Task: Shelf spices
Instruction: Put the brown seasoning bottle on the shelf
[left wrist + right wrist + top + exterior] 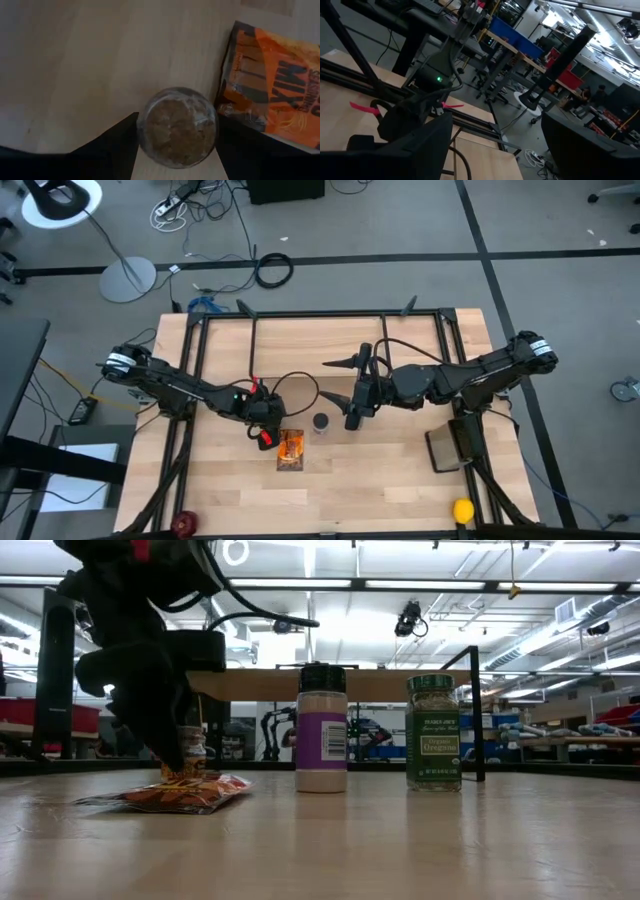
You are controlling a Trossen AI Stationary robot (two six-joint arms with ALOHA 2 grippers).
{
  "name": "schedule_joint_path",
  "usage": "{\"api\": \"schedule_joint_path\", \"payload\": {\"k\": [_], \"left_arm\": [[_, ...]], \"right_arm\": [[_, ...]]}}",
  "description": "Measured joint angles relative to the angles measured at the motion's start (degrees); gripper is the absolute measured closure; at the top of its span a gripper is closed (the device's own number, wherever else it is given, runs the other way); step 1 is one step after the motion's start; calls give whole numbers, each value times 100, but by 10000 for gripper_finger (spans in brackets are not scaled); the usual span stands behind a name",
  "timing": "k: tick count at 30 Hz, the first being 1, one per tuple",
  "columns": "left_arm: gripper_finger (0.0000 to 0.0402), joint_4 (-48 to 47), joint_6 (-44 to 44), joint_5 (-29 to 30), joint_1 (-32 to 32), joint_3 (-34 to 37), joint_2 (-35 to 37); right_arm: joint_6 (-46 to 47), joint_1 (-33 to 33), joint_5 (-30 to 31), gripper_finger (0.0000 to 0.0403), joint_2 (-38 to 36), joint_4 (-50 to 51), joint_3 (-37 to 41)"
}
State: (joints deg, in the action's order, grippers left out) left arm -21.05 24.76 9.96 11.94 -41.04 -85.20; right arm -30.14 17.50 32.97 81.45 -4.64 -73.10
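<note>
The left gripper (pixel 266 430) is low over the table (pixel 400 480), just beside the far-left end of the flat orange packet (pixel 290 449). In the left wrist view its two dark fingers (pixel 117 145) stand spread on either side of a small clear jar (pixel 178 126) filled with brown spice, one finger close along each side of the jar; whether they press on the glass cannot be told, so the gripper reads as parted around the jar rather than clamped on it. The jar stands on the table, touching or all but touching the packet's (pixel 272 87) edge. The low view shows the left gripper (pixel 165 745) reaching down to the packet (pixel 175 793), with the small jar (pixel 192 748) partly hidden behind it. To the right of the packet in that view, the purple-labelled jar (pixel 321 728) with a dark lid and the green-lidded jar (pixel 433 732) stand upright on the table, apart from each other and from the gripper. The shelf (pixel 340 685) runs behind them, its light wooden board raised on thin black legs. The right gripper (pixel 352 416) hangs above the table near a dark-lidded jar (pixel 320 422), its fingers (pixel 415 150) spread wide and holding nothing. A yellow ball (pixel 462 510) lies at the table's near right edge.
</note>
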Motion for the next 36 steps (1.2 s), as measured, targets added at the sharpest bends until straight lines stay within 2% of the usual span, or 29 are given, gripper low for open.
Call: {"api": "schedule_joint_path", "payload": {"k": [4,9,16,20,24,31,36], "left_arm": [[177,122,-81,-90,0,0,-3],[222,207,-204,-166,-5,0,-1],[226,1,-356,-224,-42,-158,8],[226,-599,-638,-252,-37,-730,8],[226,-1476,-985,-16,-22,-1491,10],[226,-3398,-2083,664,-81,-2970,14],[226,-4071,-2939,895,-372,-3801,17]], "right_arm": [[-1,0,0,99,0,2,0],[0,0,-1,99,0,2,0],[1,0,0,99,0,4,0],[-1,0,-1,99,0,4,0],[-1,0,0,99,0,7,0],[-22,39,0,99,0,26,0],[-87,92,-7,99,0,19,0]]}}
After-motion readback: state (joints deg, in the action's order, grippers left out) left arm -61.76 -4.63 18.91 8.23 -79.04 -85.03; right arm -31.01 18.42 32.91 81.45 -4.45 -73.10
